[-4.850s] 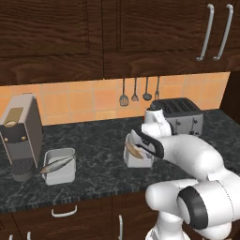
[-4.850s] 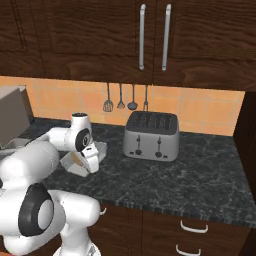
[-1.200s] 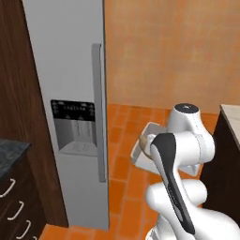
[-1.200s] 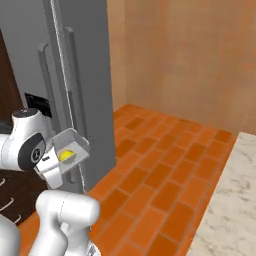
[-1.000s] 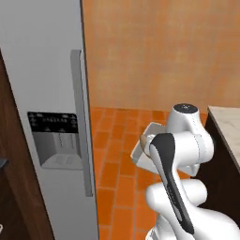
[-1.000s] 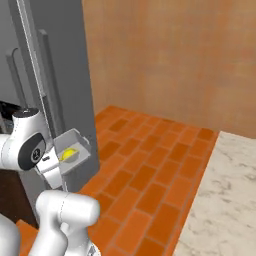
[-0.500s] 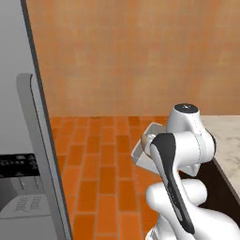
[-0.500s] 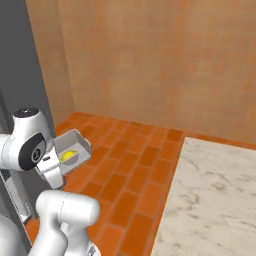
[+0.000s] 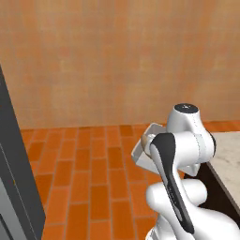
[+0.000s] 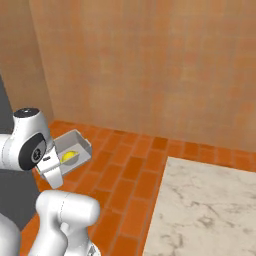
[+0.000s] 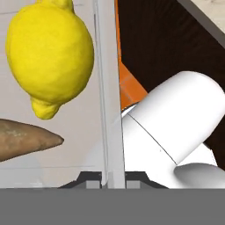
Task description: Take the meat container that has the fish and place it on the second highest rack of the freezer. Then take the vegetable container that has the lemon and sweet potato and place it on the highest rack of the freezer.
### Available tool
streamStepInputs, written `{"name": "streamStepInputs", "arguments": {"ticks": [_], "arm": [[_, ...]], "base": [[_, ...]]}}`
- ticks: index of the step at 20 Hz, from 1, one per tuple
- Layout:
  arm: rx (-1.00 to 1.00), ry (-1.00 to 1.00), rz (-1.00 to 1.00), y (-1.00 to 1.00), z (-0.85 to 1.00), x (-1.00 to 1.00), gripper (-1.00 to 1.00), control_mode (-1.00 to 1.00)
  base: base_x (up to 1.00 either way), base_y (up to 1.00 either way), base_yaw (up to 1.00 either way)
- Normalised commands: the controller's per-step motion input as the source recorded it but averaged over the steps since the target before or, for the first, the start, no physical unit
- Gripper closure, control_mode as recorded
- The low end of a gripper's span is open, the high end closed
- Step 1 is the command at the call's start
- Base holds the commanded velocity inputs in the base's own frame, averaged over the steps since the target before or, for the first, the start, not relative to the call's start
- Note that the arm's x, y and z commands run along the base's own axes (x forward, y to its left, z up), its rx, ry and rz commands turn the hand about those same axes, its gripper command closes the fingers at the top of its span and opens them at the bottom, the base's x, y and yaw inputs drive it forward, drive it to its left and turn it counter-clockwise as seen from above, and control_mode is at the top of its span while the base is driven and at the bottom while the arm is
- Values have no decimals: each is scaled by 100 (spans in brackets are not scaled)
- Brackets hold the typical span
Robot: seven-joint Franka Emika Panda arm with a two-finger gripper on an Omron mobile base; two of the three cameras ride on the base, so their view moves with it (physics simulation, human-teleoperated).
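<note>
my fingers are pinched down on the wall of the tray (image 11: 107, 88), the thin grey edge running up the middle of the hand view; the tips themselves sit too low in that view to make out, but the grip (image 11: 105, 178) is closed about as tight as it goes. i take this as the carry leg of the second half of the job.

working left to right from that wall: left of it, inside the tray, the lemon (image 11: 49, 55) lies loose with the tip of the sweet potato (image 11: 26, 139) just beside it. right of the wall there is my own white arm, with orange floor and dark cabinet far below.

in the right base view the tray (image 10: 75, 145) hangs tilted beside the arm, lemon (image 10: 69, 156) in its low end. the freezer (image 9: 14, 187) is a grey slab at the far left edge of the left base view.

my worries: a one-wall pinch can let the tray pivot or slip, and on a sharp turn the lemon could roll out over the rim. i also can't see the racks, so i risk lining up on the wrong shelf or clipping the door.
</note>
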Motion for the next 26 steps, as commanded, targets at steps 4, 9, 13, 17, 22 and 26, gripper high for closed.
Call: {"name": "streamStepInputs", "arguments": {"ticks": [4, 9, 13, 17, 22, 26], "arm": [[0, 0, 0, 0, 0, 0, 100, 100], [0, 0, 0, 0, 0, 0, 100, 100], [0, 0, 0, 0, 0, 0, 100, 100], [0, 0, 0, 0, 0, 0, 100, 100], [0, 0, 0, 0, 0, 0, 100, 100], [0, 0, 0, 0, 0, 0, 100, 100]], "base": [[100, -62, 0], [100, -72, 19], [84, -9, 78], [100, -37, 30], [100, -87, 0], [100, -49, 0]]}}
